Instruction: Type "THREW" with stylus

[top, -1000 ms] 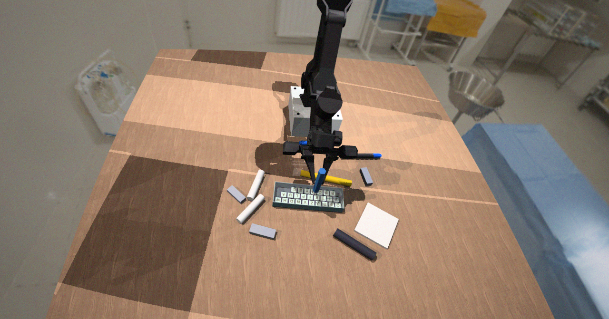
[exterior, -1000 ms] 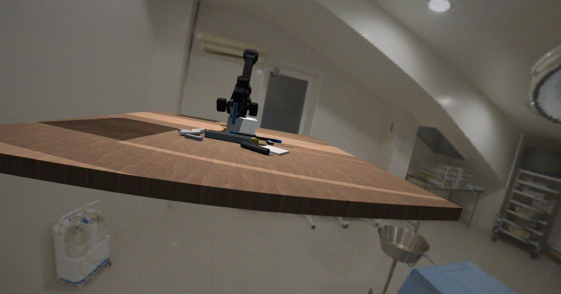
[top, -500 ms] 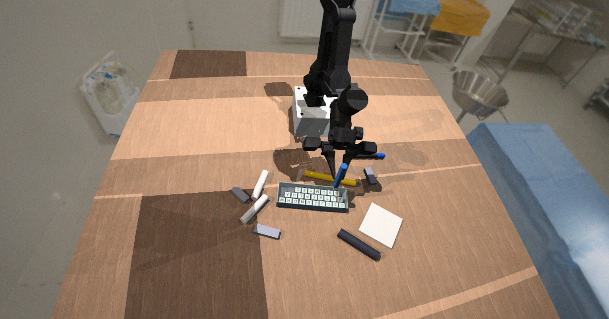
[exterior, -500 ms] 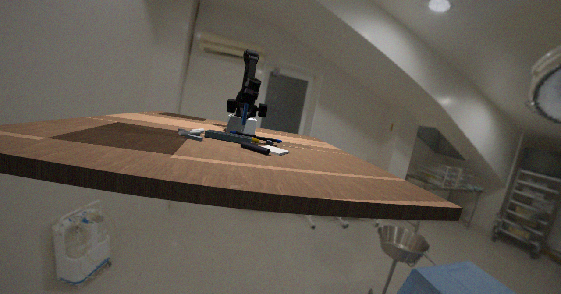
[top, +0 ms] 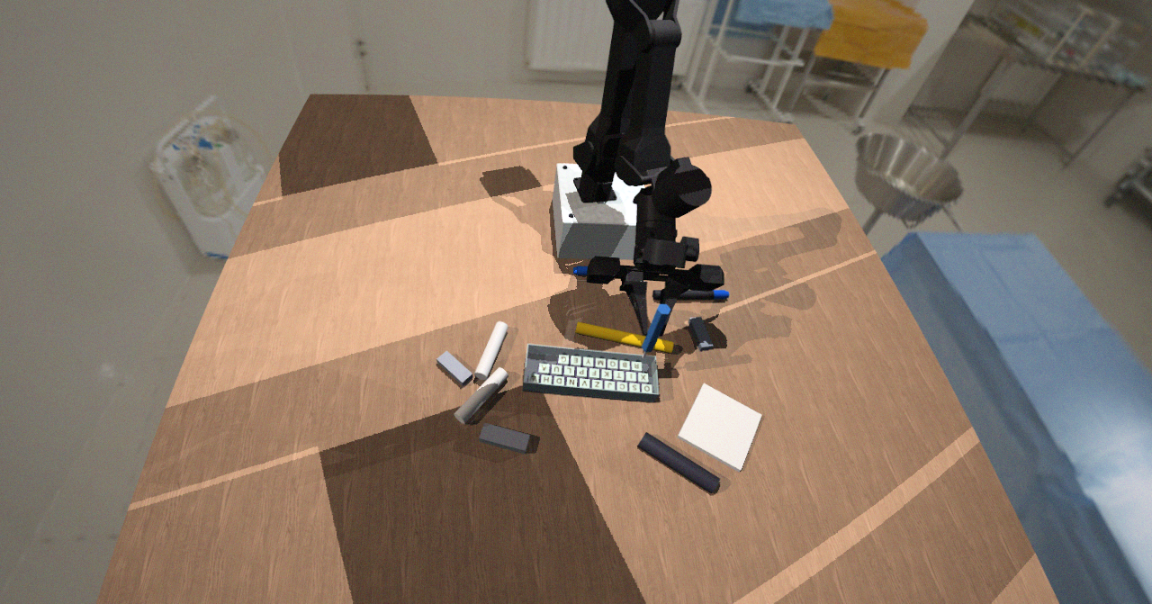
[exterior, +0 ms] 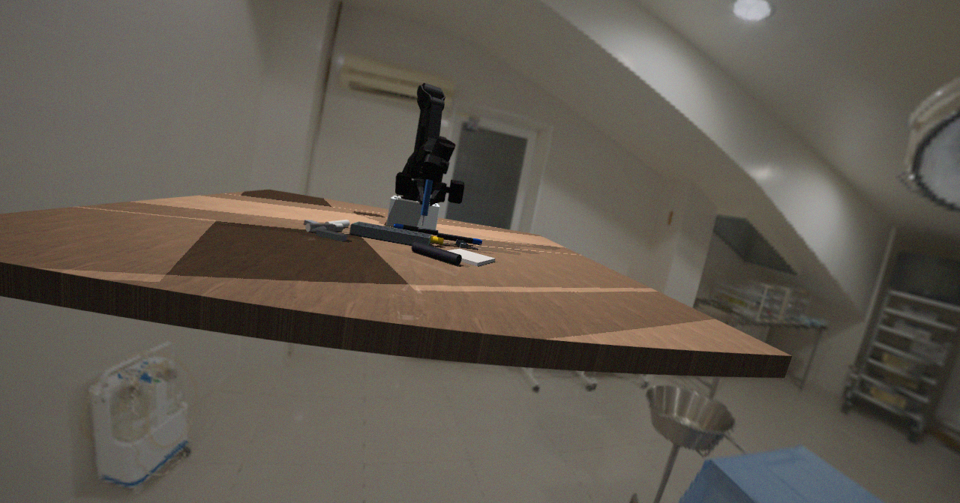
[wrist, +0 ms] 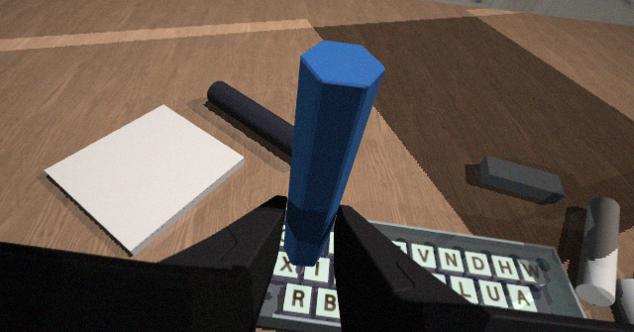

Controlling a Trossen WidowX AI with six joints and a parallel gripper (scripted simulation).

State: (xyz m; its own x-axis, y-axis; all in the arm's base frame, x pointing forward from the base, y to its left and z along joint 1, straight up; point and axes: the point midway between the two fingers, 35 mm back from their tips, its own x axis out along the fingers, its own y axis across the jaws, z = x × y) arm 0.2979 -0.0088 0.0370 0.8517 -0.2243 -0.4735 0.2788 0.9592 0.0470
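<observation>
Wooden bench (top: 337,262) in light and dark bands, carrying a keyboard (top: 591,372) near the middle. Toward one side edge, two white cylinders (top: 489,350) and two grey blocks (top: 506,437); toward the other, a white pad (top: 720,425) and dark cylinder (top: 678,463). Behind the keyboard, a yellow marker (top: 607,333).

Crowded around the keyboard

Keyboard (top: 591,372) hemmed in: yellow marker (top: 620,336) toward the far edge, white cylinders (top: 488,371) left, notepad (top: 720,425) right.

matt blue plastic-looking stylus (wrist: 327,144), wood-grain desk (top: 386,262), matt white paper-like pad (wrist: 144,168).
</observation>
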